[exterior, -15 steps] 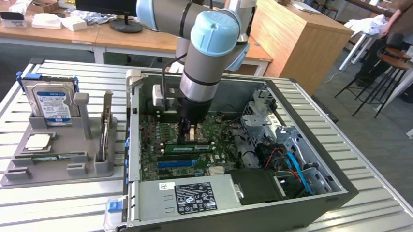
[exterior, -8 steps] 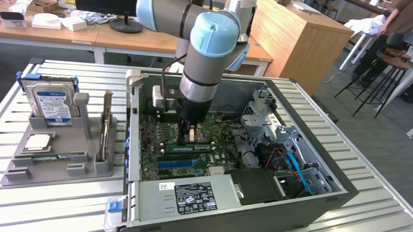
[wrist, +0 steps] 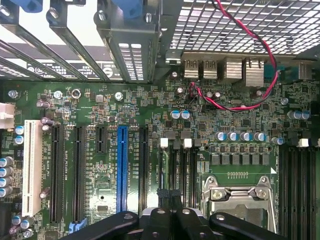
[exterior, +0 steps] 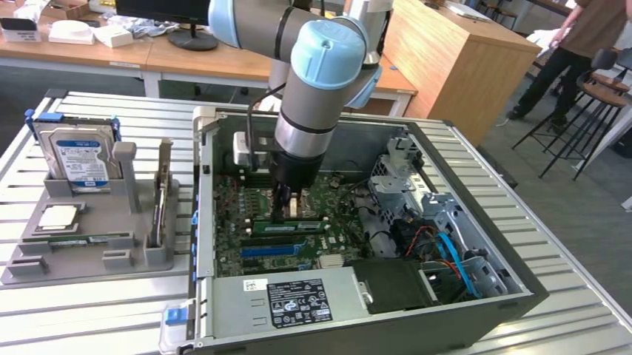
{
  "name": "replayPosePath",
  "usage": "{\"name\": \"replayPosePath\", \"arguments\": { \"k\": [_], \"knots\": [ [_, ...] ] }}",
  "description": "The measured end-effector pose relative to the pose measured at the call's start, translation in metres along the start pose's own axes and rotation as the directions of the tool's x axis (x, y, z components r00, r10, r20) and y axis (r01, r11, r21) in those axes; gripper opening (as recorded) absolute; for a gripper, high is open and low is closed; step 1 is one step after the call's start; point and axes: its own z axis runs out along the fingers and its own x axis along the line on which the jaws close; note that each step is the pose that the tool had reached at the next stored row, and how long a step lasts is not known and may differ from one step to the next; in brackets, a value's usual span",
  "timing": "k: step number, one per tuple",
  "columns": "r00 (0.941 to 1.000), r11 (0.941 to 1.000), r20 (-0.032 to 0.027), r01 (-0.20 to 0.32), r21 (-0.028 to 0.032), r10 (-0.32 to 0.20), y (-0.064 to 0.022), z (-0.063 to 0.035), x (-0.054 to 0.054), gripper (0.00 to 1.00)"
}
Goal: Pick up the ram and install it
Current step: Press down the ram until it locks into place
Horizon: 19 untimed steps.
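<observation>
One ram (exterior: 288, 224) stands on edge along a motherboard (exterior: 326, 194) slot inside the open case (exterior: 493, 244); gripper (exterior: 283, 214) right above it, jaws shut, apparently pressing it home. Seating needs even downward pressure, I'd say.

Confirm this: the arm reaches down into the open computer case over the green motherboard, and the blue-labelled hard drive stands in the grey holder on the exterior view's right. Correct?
Not quite. The blue-labelled hard drive stands in the grey holder on the exterior view's left, not its right. The rest holds: the arm reaches down into the open computer case over the green motherboard, as the exterior view shows.
</observation>
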Motion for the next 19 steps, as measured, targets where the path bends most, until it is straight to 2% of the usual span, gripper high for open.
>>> {"name": "replayPosePath", "arguments": {
  "k": [19],
  "knots": [
    [1.0,1.0,0.0,0.0,0.0005,0.0,-0.0001,0.0038,0.0013,0.1]
  ]
}}
